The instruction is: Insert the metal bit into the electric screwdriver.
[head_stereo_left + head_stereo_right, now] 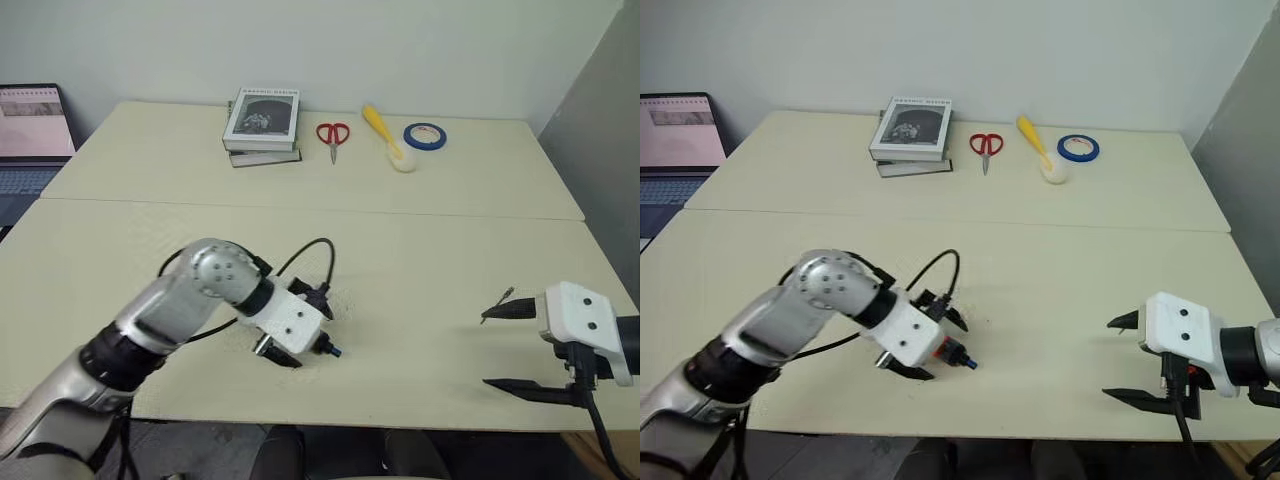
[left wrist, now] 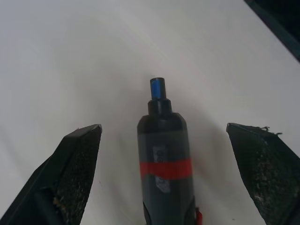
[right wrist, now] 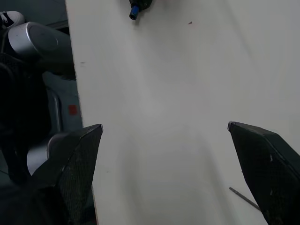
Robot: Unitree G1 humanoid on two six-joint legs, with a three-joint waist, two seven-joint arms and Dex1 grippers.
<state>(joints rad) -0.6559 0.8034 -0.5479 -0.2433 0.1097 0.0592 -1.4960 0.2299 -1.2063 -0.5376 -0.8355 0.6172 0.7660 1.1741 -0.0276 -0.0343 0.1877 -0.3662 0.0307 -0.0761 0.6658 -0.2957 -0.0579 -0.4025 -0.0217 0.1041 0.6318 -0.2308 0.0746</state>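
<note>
Cream table (image 1: 420,240) bearing the electric screwdriver (image 2: 164,154), flat between the spread fingers of the left gripper (image 1: 295,335). Right gripper (image 1: 510,345) open, empty; the metal bit (image 3: 243,198), apparently, lies beside one finger. Books (image 1: 262,125) rest far back.

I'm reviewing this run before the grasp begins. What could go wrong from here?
1. The electric screwdriver lies between the open left claw fingers; a round body may roll or skid as they close.
2. The metal bit is thin and flat on the table by the open right claw; the fingers could nudge it aside, toward the nearby table edge.
</note>
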